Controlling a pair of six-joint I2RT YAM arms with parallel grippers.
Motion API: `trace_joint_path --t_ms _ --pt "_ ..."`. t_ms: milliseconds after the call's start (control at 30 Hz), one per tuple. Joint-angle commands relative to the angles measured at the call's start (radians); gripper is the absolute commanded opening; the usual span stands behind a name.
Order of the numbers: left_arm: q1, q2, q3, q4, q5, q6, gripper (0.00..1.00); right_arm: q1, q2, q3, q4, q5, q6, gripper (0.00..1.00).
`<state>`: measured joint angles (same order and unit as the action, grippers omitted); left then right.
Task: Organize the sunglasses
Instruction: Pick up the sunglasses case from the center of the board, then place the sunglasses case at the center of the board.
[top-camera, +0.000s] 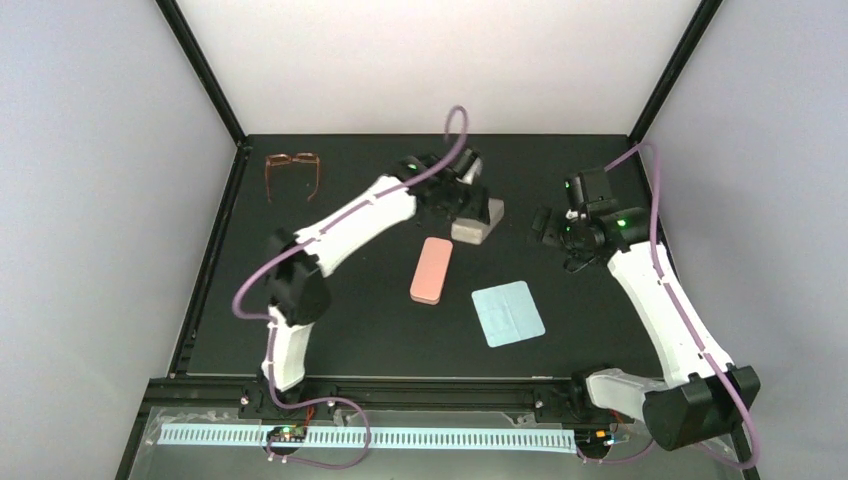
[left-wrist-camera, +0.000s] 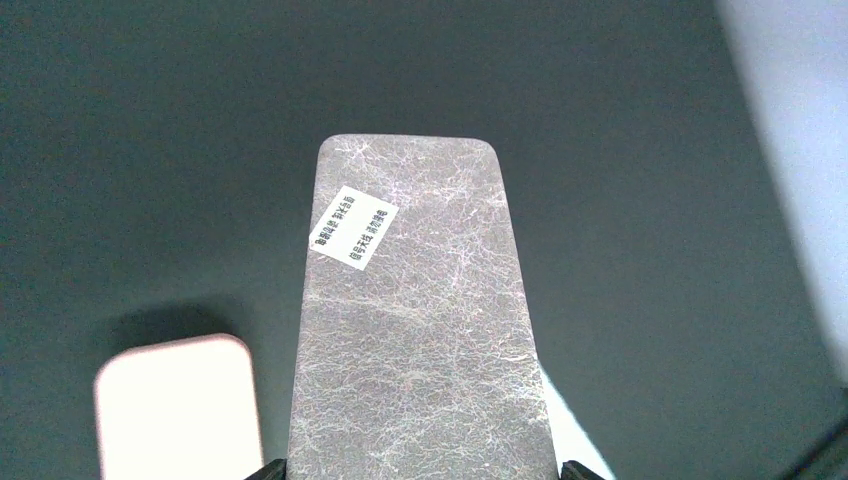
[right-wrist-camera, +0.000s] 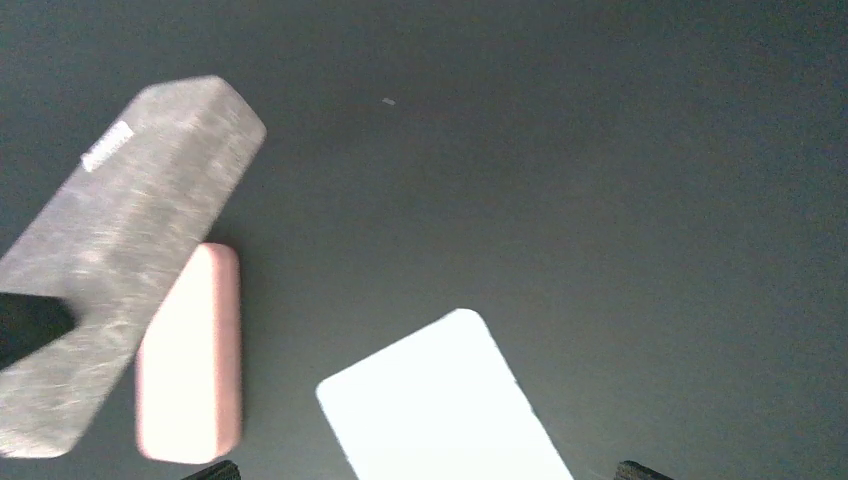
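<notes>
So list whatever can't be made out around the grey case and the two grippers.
- Left gripper: the left wrist view's bottom edge cuts off its fingers, so contact with the grey case is unclear.
- Grey case's far end: partly hidden under that gripper in the top view.
- Label on the case: print too small to read.
- Right gripper: only its fingertips show, at the right wrist view's bottom edge.

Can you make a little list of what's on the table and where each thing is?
sunglasses: far left corner, alone
grey case: middle back, between the tips of the left pincer
pink case: middle, lying flat
blue cloth: right of pink case
right pincer: open, empty
</notes>
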<state>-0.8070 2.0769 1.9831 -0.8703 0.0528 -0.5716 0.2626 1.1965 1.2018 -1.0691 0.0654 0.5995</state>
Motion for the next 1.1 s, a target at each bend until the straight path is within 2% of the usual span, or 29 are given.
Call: trace_joint_path --t_ms 0,167,367,467,533,633,767,967,1067 --pt "0.067 -0.194 -0.069 0.075 0.166 0.035 0.29 -0.005 -0.049 0.048 0.097 -0.146 0.010 1.00" --pt "0.117 -0.310 -0.159 0.089 0.245 0.060 0.28 -0.005 -0.040 0.085 0.194 -0.309 0.072 1.00" --pt "0.155 -0.424 -0.244 0.086 0.219 0.048 0.27 -0.005 -0.017 0.025 0.407 -0.572 0.205 1.00" --pt "0.160 -0.487 -0.329 0.082 0.136 0.063 0.27 -0.005 0.001 0.002 0.427 -0.582 0.237 1.00" --pt "0.168 -0.529 -0.443 0.114 0.115 0.068 0.27 -0.005 0.001 -0.019 0.424 -0.574 0.231 1.00" --pt "0.170 -0.579 -0.644 0.215 0.098 0.071 0.27 -0.005 -0.008 -0.064 0.414 -0.577 0.220 1.00" --pt "0.170 -0.572 -0.806 0.350 0.078 0.074 0.27 -0.005 -0.040 -0.148 0.421 -0.575 0.215 1.00" --pt "0.169 -0.459 -0.854 0.419 0.065 0.090 0.27 -0.006 -0.062 -0.203 0.397 -0.560 0.189 1.00" --pt "0.165 -0.447 -0.863 0.429 0.060 0.088 0.32 -0.006 -0.064 -0.183 0.375 -0.541 0.165 1.00"
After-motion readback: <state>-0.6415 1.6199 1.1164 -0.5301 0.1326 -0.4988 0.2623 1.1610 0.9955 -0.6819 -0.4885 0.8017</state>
